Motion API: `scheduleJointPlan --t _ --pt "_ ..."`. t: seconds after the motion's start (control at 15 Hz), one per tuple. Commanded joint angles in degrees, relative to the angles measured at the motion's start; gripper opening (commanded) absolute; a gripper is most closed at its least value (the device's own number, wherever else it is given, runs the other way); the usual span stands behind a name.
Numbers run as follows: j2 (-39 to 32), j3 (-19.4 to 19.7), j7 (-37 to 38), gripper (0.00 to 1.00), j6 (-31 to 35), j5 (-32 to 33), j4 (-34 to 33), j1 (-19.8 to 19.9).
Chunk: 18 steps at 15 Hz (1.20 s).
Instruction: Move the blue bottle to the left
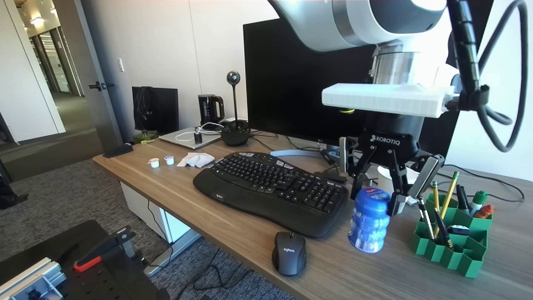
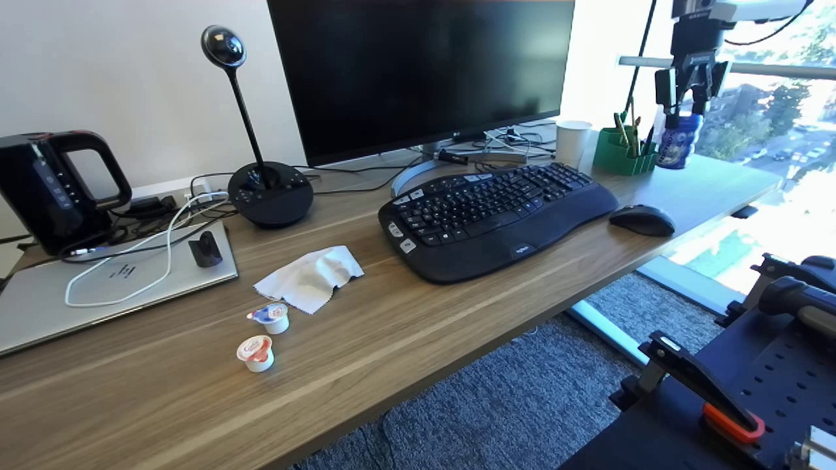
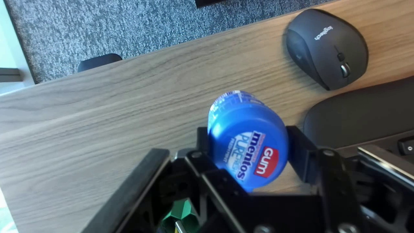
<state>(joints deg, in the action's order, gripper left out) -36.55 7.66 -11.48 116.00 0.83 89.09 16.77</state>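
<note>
The blue bottle [image 1: 368,230] is squat and upright, with a blue cap and a whitish printed band. It also shows in an exterior view [image 2: 679,145] and in the wrist view [image 3: 246,121], where the lettered cap faces the camera. My gripper [image 1: 374,199] points down, with one finger on each side of the cap. In the wrist view the gripper [image 3: 247,139] has both fingers against the cap, shut on it. The gripper [image 2: 686,114] is also at the bottle's top in an exterior view. The bottle's base is clear of the desk.
A green pen holder [image 1: 470,262] with pens stands beside the bottle. A black mouse [image 1: 289,254] and a black keyboard [image 1: 250,200] lie on its other side. A white cup [image 2: 573,140] and a monitor [image 2: 424,78] stand behind. The desk's front edge [image 3: 181,43] runs past the mouse.
</note>
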Motion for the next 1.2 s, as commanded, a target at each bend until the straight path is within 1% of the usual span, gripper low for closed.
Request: scheduleJointPlan --t 0.0,0.33,0.67,1.13 --pt "6.6 -0.2 -1.4 0.35 4.0 1.1 9.3 -1.1" --pt "10.5 -0.4 -2.4 0.35 6.8 1.2 15.6 -2.2" --pt "13.4 -0.9 -3.5 0.35 8.2 1.7 20.1 -3.6" --pt "16.4 -1.9 -3.0 0.35 12.7 4.3 25.8 -7.0"
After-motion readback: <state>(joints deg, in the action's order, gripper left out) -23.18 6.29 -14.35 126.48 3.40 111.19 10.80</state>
